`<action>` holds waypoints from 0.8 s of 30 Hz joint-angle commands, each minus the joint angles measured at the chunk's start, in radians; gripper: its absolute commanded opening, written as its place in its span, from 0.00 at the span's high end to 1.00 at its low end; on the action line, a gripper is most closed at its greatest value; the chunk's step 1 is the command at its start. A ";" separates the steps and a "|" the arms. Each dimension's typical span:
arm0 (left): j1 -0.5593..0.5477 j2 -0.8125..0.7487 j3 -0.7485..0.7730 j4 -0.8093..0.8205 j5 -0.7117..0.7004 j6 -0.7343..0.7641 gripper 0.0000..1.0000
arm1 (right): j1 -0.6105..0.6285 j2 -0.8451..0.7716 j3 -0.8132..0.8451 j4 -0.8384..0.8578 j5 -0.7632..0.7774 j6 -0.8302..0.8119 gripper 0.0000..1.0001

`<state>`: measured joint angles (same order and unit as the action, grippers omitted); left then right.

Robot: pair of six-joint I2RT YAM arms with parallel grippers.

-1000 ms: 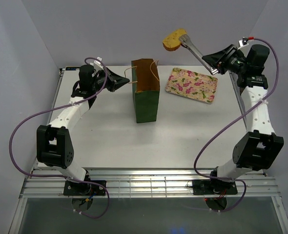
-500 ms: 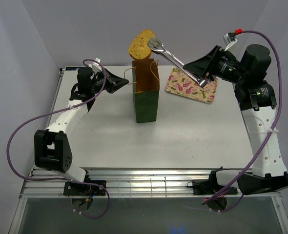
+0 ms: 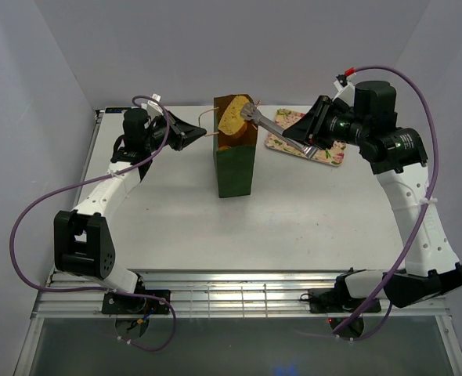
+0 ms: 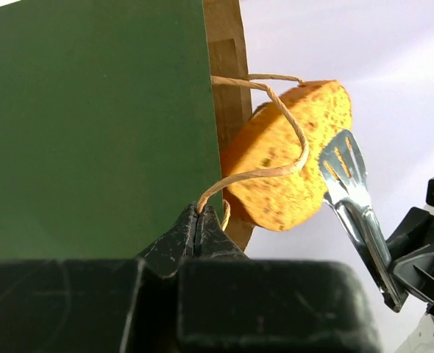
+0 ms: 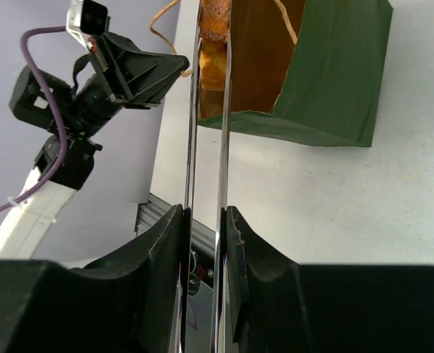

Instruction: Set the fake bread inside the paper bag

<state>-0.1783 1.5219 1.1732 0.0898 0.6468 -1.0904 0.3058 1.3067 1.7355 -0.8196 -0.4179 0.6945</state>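
Bread, a roundish golden bun (image 3: 232, 117), has dropped in the last half second: then it hung above the paper bag (image 3: 235, 168), now it sits in the bag's mouth, partly inside. My right gripper (image 3: 313, 135) has moved with it and now covers part of the floral tray (image 3: 333, 154) to the right of the bag. The bun fills much of the narrow opening and lies close to the bag's left rim, with the loop handle (image 4: 246, 176) crossing its face. Bare table (image 3: 176, 219) lies on the bag's near side. My right fingers (image 5: 165, 250) are pressed on metal tongs (image 3: 276, 129), whose slotted tips clamp the bun. My left gripper (image 3: 192, 135), just left of the bag, pinches that handle.
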 commanded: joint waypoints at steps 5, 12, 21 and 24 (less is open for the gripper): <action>0.005 -0.046 0.011 0.004 0.008 0.003 1.00 | 0.047 0.046 0.102 -0.041 0.116 -0.059 0.75; 0.005 -0.045 0.023 -0.005 0.011 0.006 1.00 | 0.049 0.072 0.157 -0.062 0.154 -0.073 0.66; 0.005 -0.046 0.020 -0.010 0.011 0.012 0.99 | 0.050 0.075 0.137 -0.035 0.114 -0.073 0.55; 0.005 -0.048 0.017 -0.007 0.011 0.014 0.96 | 0.049 0.077 0.137 -0.032 0.107 -0.078 0.53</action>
<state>-0.1783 1.5219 1.1732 0.0818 0.6472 -1.0885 0.3492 1.3903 1.8515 -0.8948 -0.2932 0.6342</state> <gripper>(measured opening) 0.028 0.465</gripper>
